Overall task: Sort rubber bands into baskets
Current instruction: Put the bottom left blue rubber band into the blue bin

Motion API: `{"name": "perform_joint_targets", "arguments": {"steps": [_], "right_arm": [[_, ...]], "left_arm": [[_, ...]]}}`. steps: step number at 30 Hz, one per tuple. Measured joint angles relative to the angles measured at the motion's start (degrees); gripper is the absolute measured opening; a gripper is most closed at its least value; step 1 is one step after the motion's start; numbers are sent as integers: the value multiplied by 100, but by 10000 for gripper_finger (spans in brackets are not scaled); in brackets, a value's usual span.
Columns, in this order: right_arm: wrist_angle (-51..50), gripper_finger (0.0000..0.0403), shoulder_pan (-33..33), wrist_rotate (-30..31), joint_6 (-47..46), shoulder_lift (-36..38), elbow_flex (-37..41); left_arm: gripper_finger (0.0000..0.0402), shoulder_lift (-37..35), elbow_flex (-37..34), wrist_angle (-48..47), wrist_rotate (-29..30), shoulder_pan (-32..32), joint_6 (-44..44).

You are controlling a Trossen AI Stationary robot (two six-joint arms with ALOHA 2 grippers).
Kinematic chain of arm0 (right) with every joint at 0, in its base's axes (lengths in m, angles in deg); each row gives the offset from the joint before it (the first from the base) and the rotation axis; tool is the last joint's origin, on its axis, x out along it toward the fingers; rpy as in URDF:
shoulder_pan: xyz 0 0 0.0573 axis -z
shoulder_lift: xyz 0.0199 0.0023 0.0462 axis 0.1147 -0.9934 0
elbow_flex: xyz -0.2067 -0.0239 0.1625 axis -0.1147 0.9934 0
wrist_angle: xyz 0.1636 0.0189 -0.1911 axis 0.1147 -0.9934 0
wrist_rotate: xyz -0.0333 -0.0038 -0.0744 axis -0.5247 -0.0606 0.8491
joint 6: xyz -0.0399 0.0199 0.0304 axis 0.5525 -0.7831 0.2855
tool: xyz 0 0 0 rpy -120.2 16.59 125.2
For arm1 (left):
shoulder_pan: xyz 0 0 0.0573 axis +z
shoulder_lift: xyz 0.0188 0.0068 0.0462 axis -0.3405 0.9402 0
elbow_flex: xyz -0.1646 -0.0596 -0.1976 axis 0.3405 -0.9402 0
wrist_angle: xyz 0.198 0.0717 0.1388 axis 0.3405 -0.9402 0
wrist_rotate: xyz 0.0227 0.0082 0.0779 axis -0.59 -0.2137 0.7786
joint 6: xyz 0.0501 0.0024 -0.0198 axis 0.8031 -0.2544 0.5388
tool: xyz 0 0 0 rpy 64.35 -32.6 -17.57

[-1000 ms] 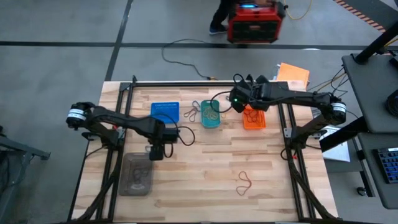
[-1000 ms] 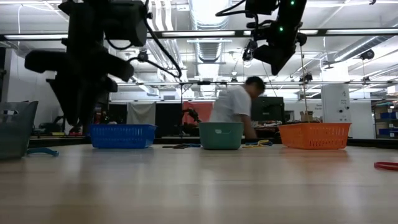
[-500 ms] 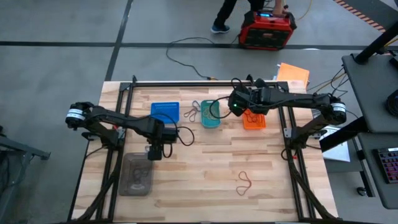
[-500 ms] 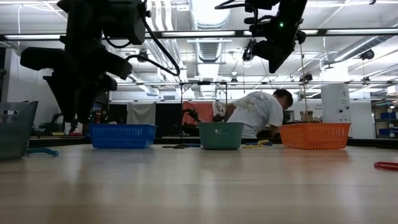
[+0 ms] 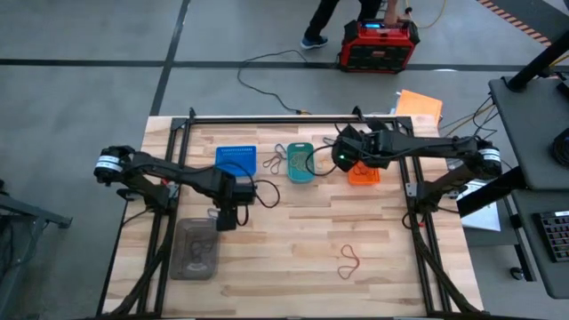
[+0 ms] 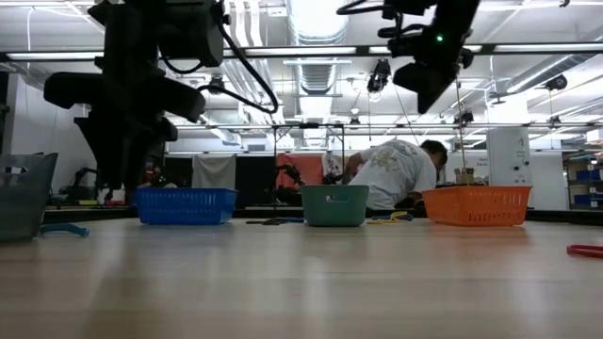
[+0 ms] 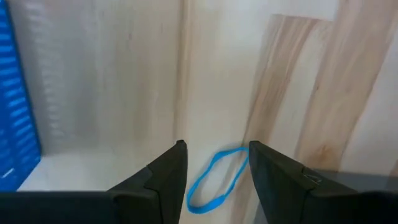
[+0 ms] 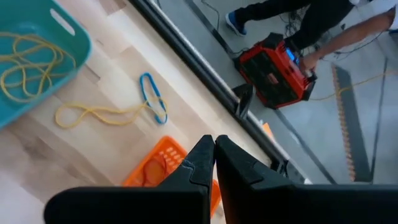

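fingers of our left gripper stand parted and grasp nothing; between them, down on the counter, lies a blue rubber band, a slim twisted loop. just off to one side of it we see the wall of the blue basket. from above, that left gripper hangs over the counter just in front of the blue basket and beside the clear grey container. our right gripper has its fingers pressed together with nothing between them; it hovers high between the teal basket and the orange basket. past it we see tan bands inside the teal basket, a tan band and a blue band lying on the wood between the two baskets, and reddish bands in the orange basket. a red band lies alone on the near part of the counter, well apart from the baskets. beyond the counter a person bends over a red box on the floor.
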Motion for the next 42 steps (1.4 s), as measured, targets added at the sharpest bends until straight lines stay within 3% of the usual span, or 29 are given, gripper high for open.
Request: {"name": "perform_joint_targets", "arguments": {"steps": [9, 15, 27, 42], "right_arm": [[765, 9, -5, -177, -255, 1060, 1178], [1729, 9, -38, -468, 429, 1622, 1697], [1810, 9, -40, -527, 747, 1842, 1712], [1856, 9, -40, -555, 676, 1827, 1707]], "left_arm": [[155, 656, 480, -113, -65, -269, -269], [155, 1272, 793, -507, -66, -291, -343], [155, 1720, 788, -946, -157, -331, -1506], [155, 2140, 795, -944, -109, -385, -1153]]}}
